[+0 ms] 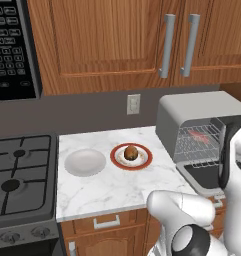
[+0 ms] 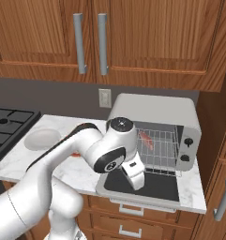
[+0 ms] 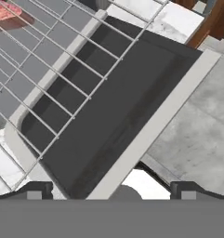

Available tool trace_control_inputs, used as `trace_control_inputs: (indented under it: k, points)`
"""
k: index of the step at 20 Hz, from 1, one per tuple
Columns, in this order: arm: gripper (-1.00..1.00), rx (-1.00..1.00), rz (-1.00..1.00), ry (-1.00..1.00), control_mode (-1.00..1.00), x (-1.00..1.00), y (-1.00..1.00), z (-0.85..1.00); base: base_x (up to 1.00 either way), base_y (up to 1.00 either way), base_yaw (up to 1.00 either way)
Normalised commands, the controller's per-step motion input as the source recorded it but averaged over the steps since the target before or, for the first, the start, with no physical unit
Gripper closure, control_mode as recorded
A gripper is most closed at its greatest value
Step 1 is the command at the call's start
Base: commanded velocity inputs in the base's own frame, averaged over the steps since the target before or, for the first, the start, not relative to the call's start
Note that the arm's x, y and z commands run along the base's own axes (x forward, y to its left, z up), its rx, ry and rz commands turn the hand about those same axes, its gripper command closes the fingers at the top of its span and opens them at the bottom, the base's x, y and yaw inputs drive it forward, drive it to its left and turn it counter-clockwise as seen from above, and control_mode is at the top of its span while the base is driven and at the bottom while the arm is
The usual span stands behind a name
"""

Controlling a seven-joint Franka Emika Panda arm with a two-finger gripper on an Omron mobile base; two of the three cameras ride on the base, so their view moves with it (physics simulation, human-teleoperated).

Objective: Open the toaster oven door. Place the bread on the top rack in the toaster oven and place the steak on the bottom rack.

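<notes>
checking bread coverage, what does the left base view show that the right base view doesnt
Left base view: the bread on a red-rimmed plate, the microwave.
Right base view: the open gripper over the lowered toaster oven door, the oven's knobs.
Both: the toaster oven, steak on a rack, the stove, a white dish.
</notes>
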Motion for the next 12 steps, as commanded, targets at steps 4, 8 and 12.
trace_control_inputs:
  k: [4,8,12]
  points:
    - [-1.00,0.04,0.18,0.10,-1.00,-0.03,0.33,0.31,0.00,0.00,0.00]
    - [-1.00,0.00,0.39,0.03,-1.00,0.41,0.84,0.00,0.00,0.00,0.00]
    - [-1.00,0.00,0.41,0.06,-1.00,0.48,0.92,0.00,0.00,0.00,0.00]
